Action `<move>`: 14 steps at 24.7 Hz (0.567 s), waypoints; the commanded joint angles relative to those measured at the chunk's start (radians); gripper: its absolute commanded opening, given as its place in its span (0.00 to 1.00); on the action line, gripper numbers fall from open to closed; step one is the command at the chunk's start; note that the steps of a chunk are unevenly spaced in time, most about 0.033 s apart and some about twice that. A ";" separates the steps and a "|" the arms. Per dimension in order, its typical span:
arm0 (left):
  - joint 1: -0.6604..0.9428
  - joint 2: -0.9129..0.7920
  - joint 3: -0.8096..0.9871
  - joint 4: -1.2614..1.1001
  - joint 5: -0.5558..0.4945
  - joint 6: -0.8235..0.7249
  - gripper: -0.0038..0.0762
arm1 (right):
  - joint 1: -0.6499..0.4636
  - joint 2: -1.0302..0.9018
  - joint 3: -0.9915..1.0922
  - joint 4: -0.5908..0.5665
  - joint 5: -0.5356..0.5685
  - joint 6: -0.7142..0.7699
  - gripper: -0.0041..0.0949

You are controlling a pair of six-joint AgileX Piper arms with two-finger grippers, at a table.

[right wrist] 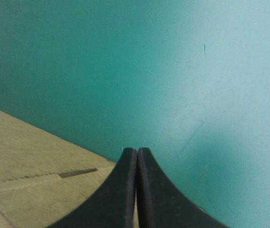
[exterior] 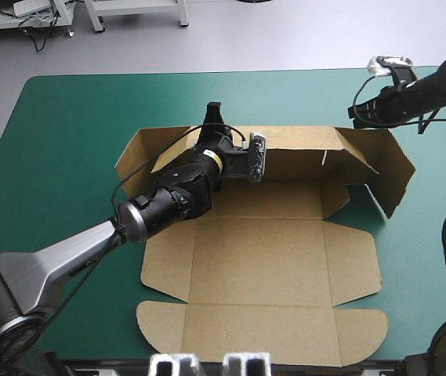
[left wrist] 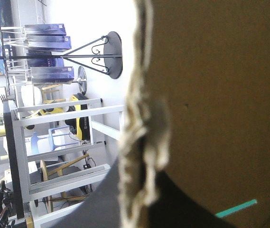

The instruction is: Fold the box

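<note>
The brown box [exterior: 270,266] lies mid-table, its base and front lid panel flat. Its back wall [exterior: 293,149] stands raised, and the side flaps at both ends angle forward. My left gripper [exterior: 215,113] reaches over the back wall's left part and is shut on its top edge. In the left wrist view the board's rough edge [left wrist: 142,118] runs between the black fingers [left wrist: 182,209]. My right gripper [exterior: 353,113] hovers shut behind the box's right rear corner. In its own view the gripper [right wrist: 137,154] points at the teal-green cover [right wrist: 182,71], with board [right wrist: 25,166] beside it.
The teal-green cover [exterior: 58,141] shows in wide strips left of the box and behind it. A narrower strip [exterior: 426,258] runs along its right side. The lid's rounded front tabs [exterior: 168,321] lie close to the table's near edge.
</note>
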 commanded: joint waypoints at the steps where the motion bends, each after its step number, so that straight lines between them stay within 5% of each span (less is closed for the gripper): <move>1: -0.010 -0.029 -0.024 0.001 -0.022 -0.016 0.03 | 0.012 -0.037 -0.027 -0.082 0.034 -0.015 0.02; 4: -0.010 -0.029 -0.024 0.008 -0.018 -0.016 0.03 | 0.008 -0.061 -0.027 -0.158 0.034 0.011 0.02; 14: -0.010 -0.029 -0.024 0.031 -0.018 -0.148 0.03 | 0.008 -0.132 0.062 -0.059 0.035 -0.037 0.02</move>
